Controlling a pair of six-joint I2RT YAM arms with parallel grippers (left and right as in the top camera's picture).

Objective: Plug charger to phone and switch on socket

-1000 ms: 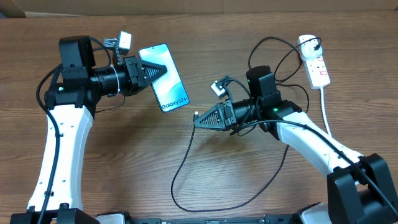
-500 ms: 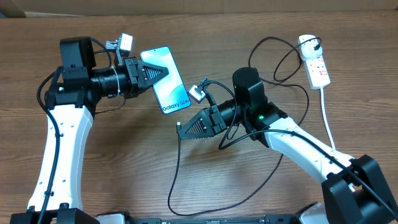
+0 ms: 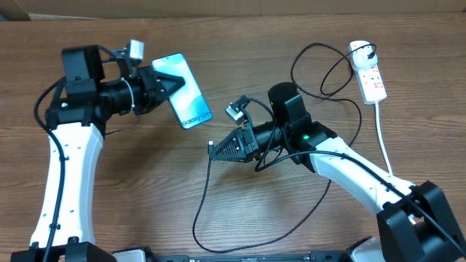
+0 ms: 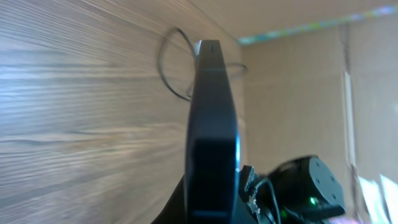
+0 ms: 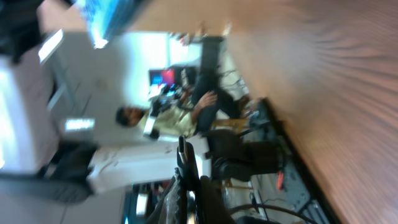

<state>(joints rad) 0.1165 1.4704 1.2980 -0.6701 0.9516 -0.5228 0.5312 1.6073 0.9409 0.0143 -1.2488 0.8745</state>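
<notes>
At the left, the left gripper [image 3: 170, 83] is clamped on the upper part of the phone [image 3: 187, 102] and holds it off the table [image 3: 131, 189], screen facing up and toward the overhead camera. The phone's long axis runs diagonally, from upper left down to lower right, and its free short end, the one with the small text, faces the middle of the table.

Down and to the right of that end, apart from it with bare wood between, the right gripper [image 3: 212, 151] is closed on the charger [image 3: 201, 204] just behind its connector tip [image 3: 210, 145]. This gripper points left and slightly down, yet tip and phone end roughly face each other but do not look lined up. The right arm is the nearer one to close the gap, and I judge the tip must travel up and left along the phone's axis.

Farther right, the black cable loops away to the socket [image 3: 371, 78], where the plug appears seated at its far end; the white cord [image 3: 381, 131] trails down from it.

The left wrist view shows the phone edge-on, a dark slab, which the overhead view cannot. The right wrist view is blurred: shut fingers [image 5: 198, 193], a thin dark tip between them, and the blue screen in the top left corner.
</notes>
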